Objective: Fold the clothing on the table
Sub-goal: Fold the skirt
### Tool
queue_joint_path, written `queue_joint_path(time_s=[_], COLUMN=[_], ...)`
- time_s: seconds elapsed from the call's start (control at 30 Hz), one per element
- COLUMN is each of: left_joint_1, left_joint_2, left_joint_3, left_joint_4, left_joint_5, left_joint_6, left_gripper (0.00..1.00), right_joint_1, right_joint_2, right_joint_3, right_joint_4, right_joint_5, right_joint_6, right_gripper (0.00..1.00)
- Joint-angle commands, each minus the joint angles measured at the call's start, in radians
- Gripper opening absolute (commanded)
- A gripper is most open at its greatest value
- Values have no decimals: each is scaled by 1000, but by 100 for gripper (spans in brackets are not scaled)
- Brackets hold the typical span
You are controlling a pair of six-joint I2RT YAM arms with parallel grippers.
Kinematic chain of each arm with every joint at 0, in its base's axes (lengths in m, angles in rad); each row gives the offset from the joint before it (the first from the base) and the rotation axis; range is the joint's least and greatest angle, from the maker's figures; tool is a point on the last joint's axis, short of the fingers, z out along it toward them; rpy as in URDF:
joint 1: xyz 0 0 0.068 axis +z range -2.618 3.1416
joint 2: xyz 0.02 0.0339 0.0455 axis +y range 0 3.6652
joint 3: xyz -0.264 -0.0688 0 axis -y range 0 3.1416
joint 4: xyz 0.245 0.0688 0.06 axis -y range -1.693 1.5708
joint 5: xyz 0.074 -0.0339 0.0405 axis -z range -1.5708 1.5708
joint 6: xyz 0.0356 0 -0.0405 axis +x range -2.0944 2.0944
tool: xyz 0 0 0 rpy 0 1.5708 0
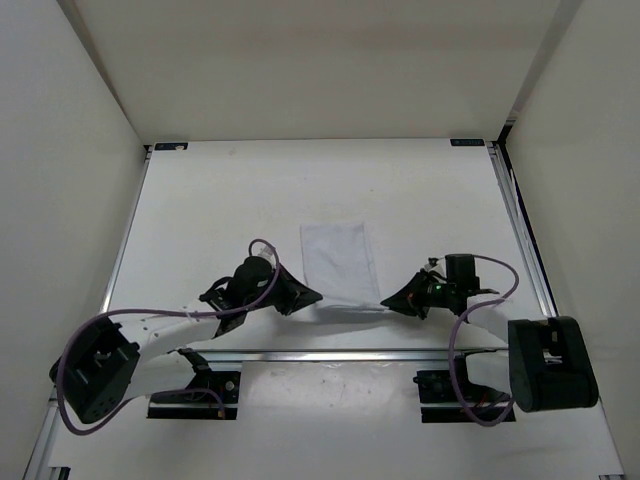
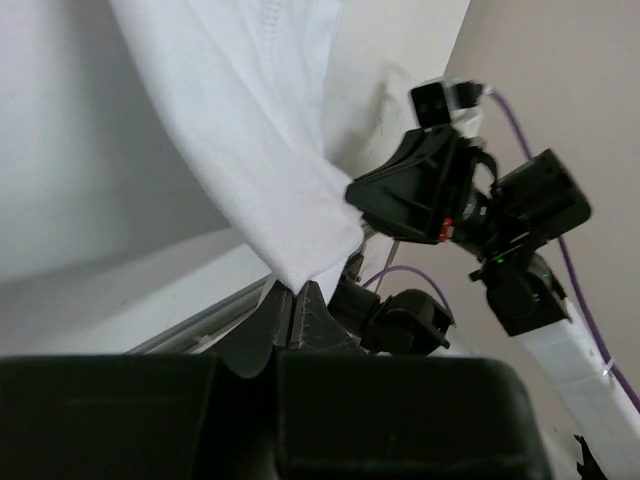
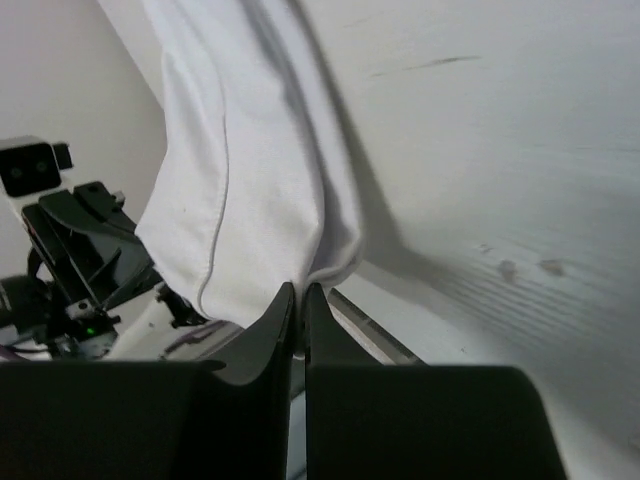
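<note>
- White walls (image 1: 60,150) close in the large flat off-white matte table (image 1: 220,200) on three sides. A metal rail (image 1: 350,353) runs along its front edge.
- Left arm (image 1: 170,335), white links trailing a purple cable (image 1: 70,345), reaches from the front left corner toward the middle of the front edge.
- Left gripper (image 1: 315,297), black and two-fingered, is clenched on the near left corner of the clothing. In its wrist view the white fabric comes straight out from between the pressed-together fingertips (image 2: 312,310).
- Clothing (image 1: 340,262), a small plain white item of thin soft cloth, sits midway across the table and closer to the front edge than the back.
- Its far part lies flat as a tidy rectangle. Its near edge is drawn between the two grippers, and the fabric gathers into folds toward each pinch.
- Right gripper (image 1: 388,303), black, has its jaws tight on the near right corner. Its wrist view shows cloth meeting the closed fingertips (image 3: 285,305).
- Right arm (image 1: 550,365), a bulky black housing, stands by the front right corner.
</note>
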Motion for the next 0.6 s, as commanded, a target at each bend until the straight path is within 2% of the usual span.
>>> queue_joint_path(time_s=[0.0,0.2,0.37,0.57], left_joint_1=[40,51,51,80], left_joint_2=[-95,-247,-428,-615], left_joint_3=[-35,-119,-174,-242], left_joint_4=[-74,-185,-306,-323], left_joint_5=[10,66,93,114], left_joint_6=[34,28,-29,-155], left_gripper=[0,0,0,0], right_joint_1=[1,84,71,113], right_joint_2=[-81,-208,-270,-351], right_joint_3=[72,158,190,268], right_joint_4=[-183,-269,-357,-362], right_joint_5=[68,111,68,37], right_joint_6=[-231,-427,-512,-584], right_gripper=[0,0,0,0])
